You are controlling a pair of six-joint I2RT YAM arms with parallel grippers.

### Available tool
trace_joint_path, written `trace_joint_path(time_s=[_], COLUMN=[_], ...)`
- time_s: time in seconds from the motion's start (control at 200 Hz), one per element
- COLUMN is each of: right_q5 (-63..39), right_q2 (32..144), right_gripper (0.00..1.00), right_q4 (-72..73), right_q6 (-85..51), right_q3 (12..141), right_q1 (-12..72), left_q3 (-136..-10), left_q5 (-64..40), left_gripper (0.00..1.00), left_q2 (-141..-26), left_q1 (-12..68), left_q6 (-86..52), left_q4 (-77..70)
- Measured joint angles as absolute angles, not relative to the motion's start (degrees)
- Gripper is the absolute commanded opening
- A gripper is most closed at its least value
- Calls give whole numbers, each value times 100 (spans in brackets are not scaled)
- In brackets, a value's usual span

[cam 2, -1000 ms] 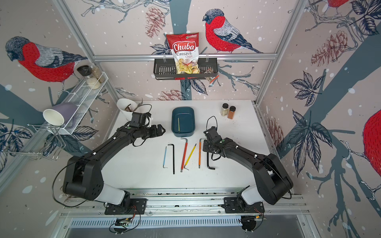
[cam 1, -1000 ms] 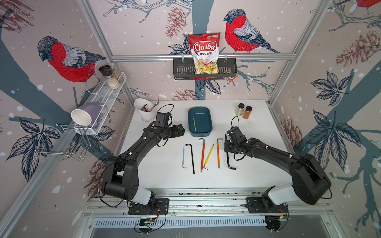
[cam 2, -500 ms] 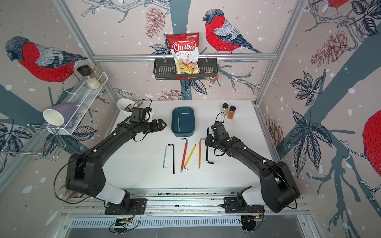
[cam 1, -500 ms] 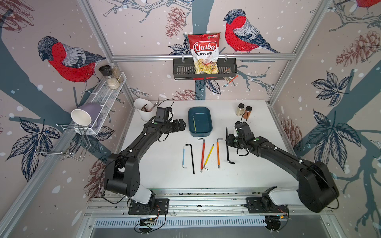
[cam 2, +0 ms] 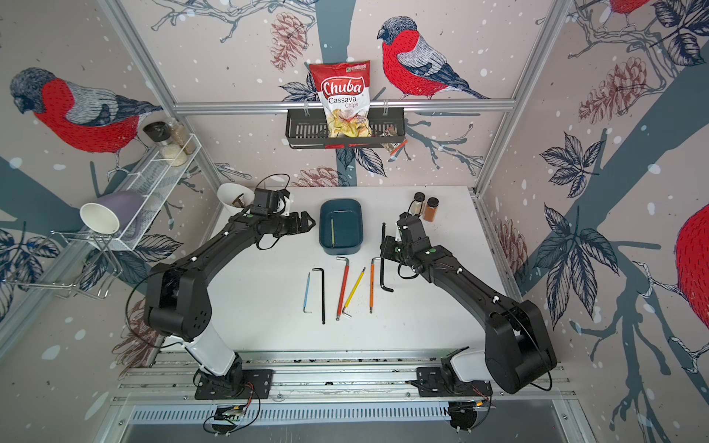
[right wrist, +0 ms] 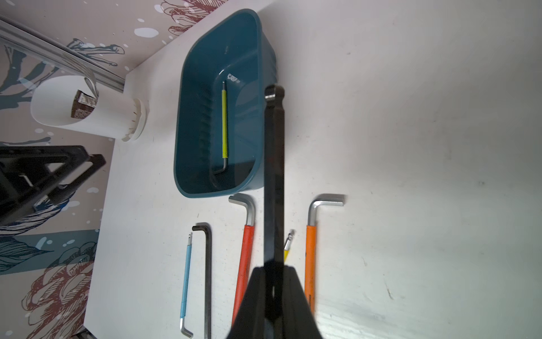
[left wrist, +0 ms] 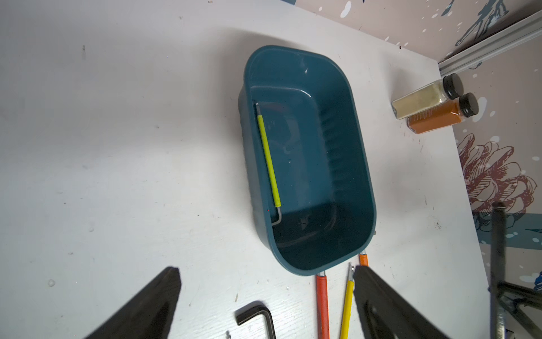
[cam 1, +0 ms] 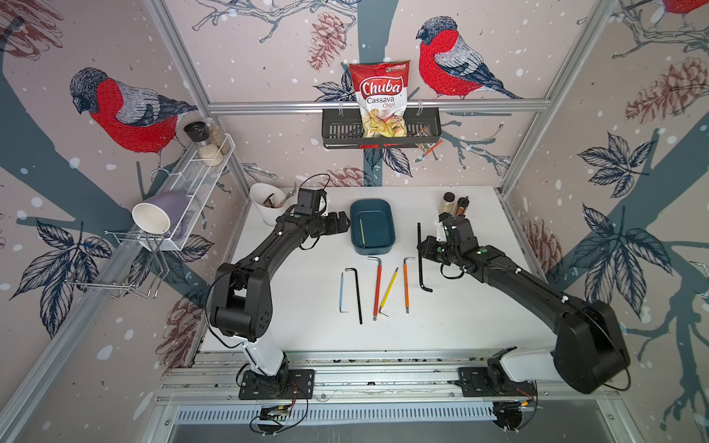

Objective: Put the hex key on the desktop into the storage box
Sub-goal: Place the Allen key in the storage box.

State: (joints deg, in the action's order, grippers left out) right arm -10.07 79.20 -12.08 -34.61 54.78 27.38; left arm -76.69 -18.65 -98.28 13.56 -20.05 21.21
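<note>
Right jaws gripping hex key (right wrist: 274, 176), white desktop (cam 1: 307, 333)

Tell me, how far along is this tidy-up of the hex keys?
Early on. Done: one green hex key lies in the storage box. In hand: the right gripper is shut on the big black hex key, above the desktop. To go: blue key, thin black key, red key, yellow key and orange key lie on the desktop. The left gripper hangs open and empty beside the box.

Desktop (cam 1: 479, 314): storage box (cam 1: 371, 249) mid-table toward far edge; five hex keys (cam 1: 377, 289) rowed nearer front; spice jars (cam 1: 447, 202) far-right corner, cup (cam 1: 264, 214) far-left.
</note>
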Motion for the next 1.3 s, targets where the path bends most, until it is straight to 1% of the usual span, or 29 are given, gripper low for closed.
trace_joint_path(time_s=[0.495, 0.915, 1.3], right_q5=[-1535, -2121, -2287], right_q2=[9244, 10984, 12648], right_gripper=[0, 0, 0], right_q4=[-1164, -1144, -1293], right_q6=[-3463, -3474, -3621], right_q3=[6954, 9024, 10886], right_q1=[2738, 2742, 2869], left_q3=[-7524, -7612, -7609], left_q5=[-1927, -1721, -1656], left_gripper=[95, 95, 95], left_q2=[-9898, -9963, -9963], left_q1=[1356, 1354, 1354], left_q6=[-2211, -2145, -2115], left_q4=[2038, 2082, 2121])
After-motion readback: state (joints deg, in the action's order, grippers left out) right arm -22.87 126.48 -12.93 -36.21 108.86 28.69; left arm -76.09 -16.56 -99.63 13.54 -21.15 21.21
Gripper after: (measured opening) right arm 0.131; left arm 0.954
